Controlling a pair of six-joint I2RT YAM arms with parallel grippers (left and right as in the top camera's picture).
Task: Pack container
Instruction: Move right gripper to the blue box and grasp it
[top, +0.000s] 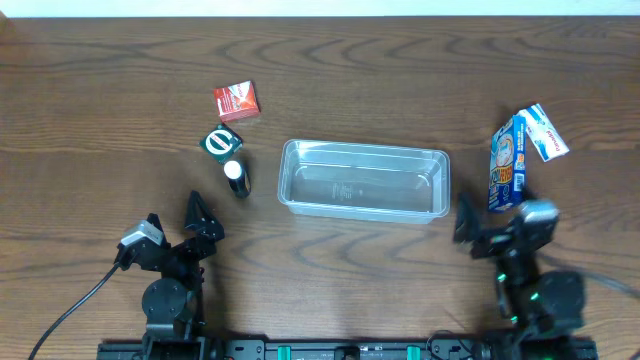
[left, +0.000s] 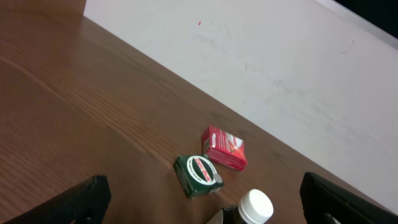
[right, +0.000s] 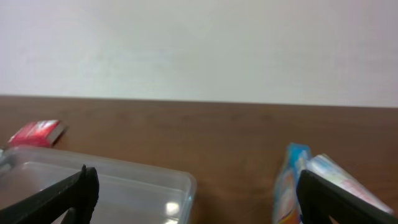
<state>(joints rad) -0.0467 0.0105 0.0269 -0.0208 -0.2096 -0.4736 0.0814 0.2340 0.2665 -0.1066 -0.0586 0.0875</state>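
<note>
Left gripper (top: 177, 216) closest, at 7 o'clock on the table (top: 90, 110), fingers (left: 81, 200) spread wide, holding nothing. Right gripper (top: 497, 222) at 5 o'clock, likewise released, fingers (right: 68, 194) far apart. Clear container (top: 365, 149) flat at the table's centre, long side running 9 to 3 o'clock, open side up. Off its 10 o'clock corner, three small things in a loose cluster: red box (top: 237, 101) farthest out, green box (top: 221, 141) near it but apart, dark bottle (top: 237, 180) with a white cap just beside the green box and near the container's left end. Past the 3 o'clock end, blue packet (top: 508, 165), with a white packet (top: 546, 133) touching it at its 1 o'clock.
</note>
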